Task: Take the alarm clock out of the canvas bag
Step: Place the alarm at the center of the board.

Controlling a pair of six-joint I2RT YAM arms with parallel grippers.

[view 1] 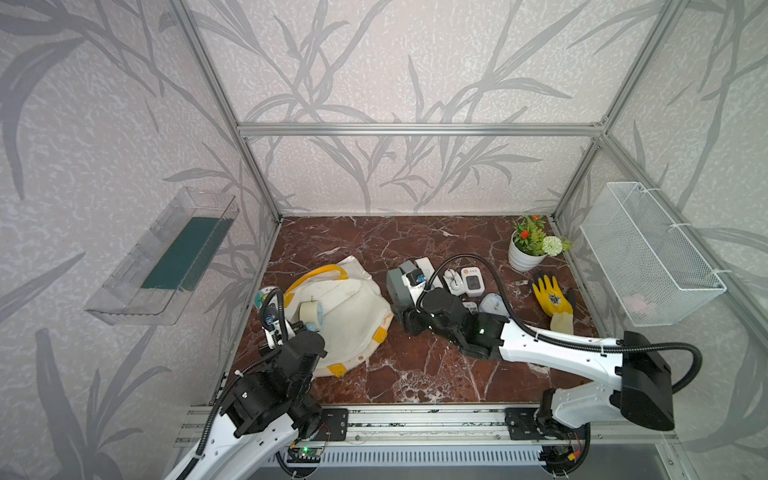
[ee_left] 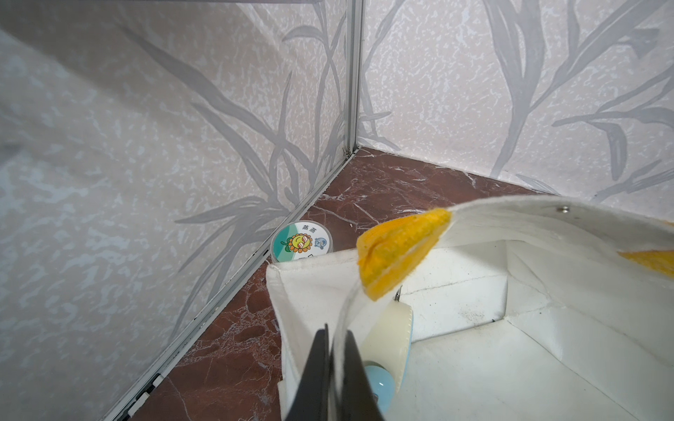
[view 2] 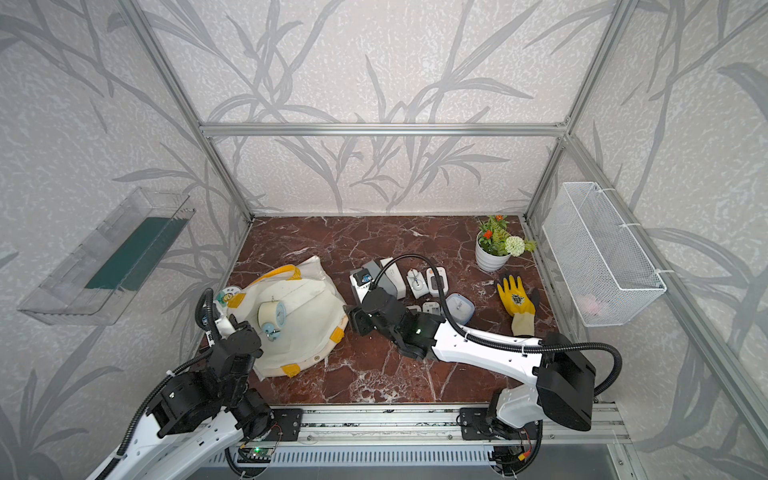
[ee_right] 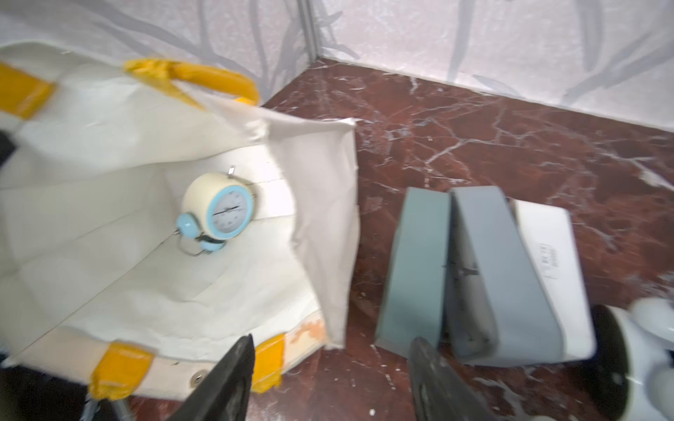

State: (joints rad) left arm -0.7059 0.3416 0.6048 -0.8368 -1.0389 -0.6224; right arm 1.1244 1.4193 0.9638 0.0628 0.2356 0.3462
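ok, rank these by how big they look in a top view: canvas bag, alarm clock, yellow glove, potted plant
1. canvas bag, clearly largest
2. potted plant and yellow glove: too alike to rank
3. alarm clock, smallest, lying inside the bag

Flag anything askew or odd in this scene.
The alarm clock lies tipped over inside the canvas bag, and the bag's rim carries an orange stain beside a yellow patch.

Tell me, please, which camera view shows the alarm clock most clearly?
The right wrist view: the alarm clock lies inside the canvas bag with its dial and blue bells visible. Both top views show it small. The left wrist view shows only part, behind the bag's rim.
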